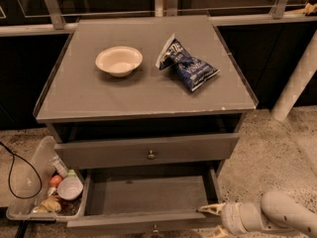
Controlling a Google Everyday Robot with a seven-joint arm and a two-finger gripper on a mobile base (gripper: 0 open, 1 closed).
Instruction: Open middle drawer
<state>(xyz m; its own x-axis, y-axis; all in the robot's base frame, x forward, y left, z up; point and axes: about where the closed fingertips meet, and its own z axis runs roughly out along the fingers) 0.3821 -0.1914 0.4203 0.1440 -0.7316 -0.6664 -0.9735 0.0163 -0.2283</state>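
Observation:
The middle drawer (pixel 148 195) is pulled out toward me, and its plain grey inside shows with nothing in it. Its front runs along the bottom of the view, with a small round knob (pixel 155 228) at the lower edge. My gripper (pixel 207 221) is at the right end of that front, low at the bottom right, with its pale fingers apart and holding nothing. The drawer above (pixel 148 151) has its own knob (pixel 151 155) and stands slightly out from the cabinet.
On the cabinet top (pixel 99 93) sit a white bowl (pixel 119 60) and a blue chip bag (pixel 188 66). A clear bin (pixel 29 182) with small items stands on the floor at left, beside a black cable (pixel 15 167). A white post (pixel 297 78) stands at right.

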